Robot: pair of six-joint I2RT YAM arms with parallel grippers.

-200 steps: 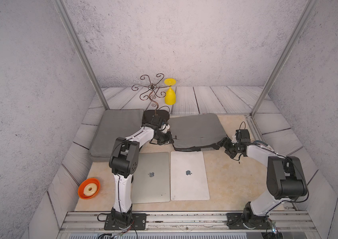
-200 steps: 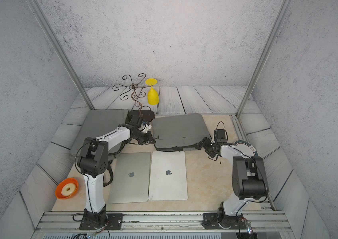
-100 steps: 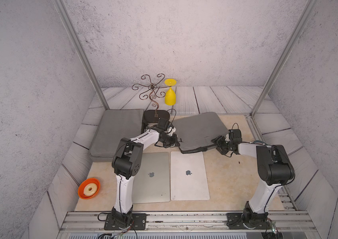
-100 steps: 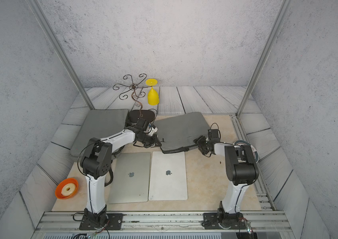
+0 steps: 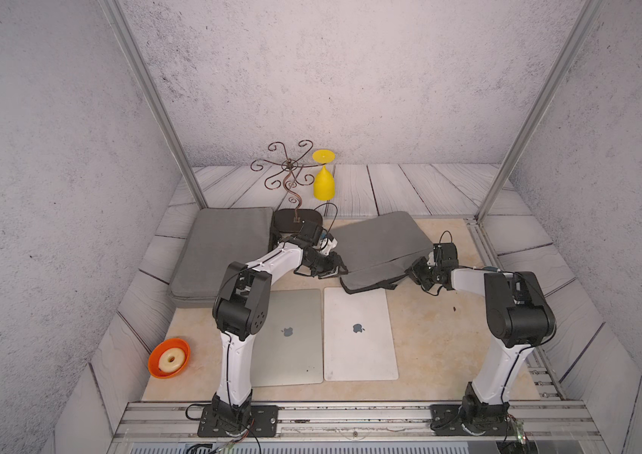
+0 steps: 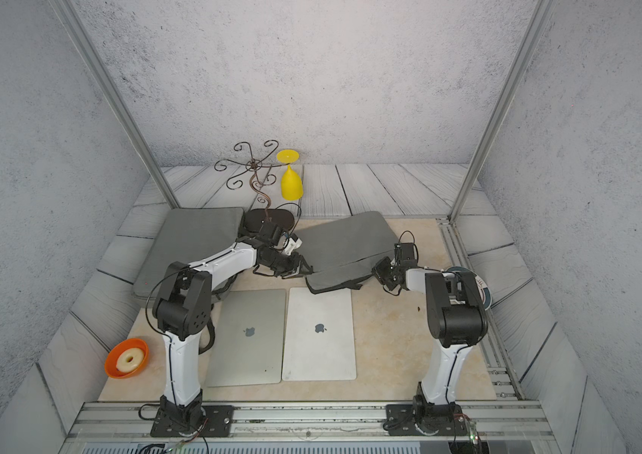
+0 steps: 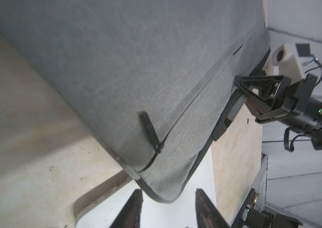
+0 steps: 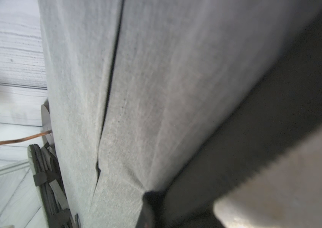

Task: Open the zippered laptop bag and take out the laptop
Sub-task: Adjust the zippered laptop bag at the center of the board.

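1. Grey fabric laptop bag (image 5: 374,243): lies askew on the far half of the table (image 5: 429,346), right of the middle, between the two grippers, with one near corner reaching the far edge of the white laptop.
2. Black zipper pull (image 7: 149,130): rests flat on the bag's cloth in the left wrist view, close to the corner beside the left gripper.
3. Robot's left gripper (image 5: 331,272): sits at the bag's left near corner. Shows both fingers (image 7: 134,207) spread well apart in its own wrist view, gripping nothing, with the bag's rounded corner just beyond the tips.
4. Robot's right gripper (image 5: 415,271): presses in at the bag's right near corner, closed tight on the bag's dark-trimmed edge.
5. Closed grey laptop (image 5: 288,334) and closed white laptop (image 5: 358,334): lie side by side, almost touching, at the near middle of the table, logos facing up.
6. A second grey bag (image 5: 225,251): lies flat toward the far left corner, just beside the left arm.
7. Curly wire stand (image 5: 290,177) on a dark oval base, and an upside-down yellow goblet (image 5: 324,182): stand next to each other near the far edge, left of the middle.
8. An orange bowl (image 5: 169,358) holding a pale ring: sits by the near left corner.
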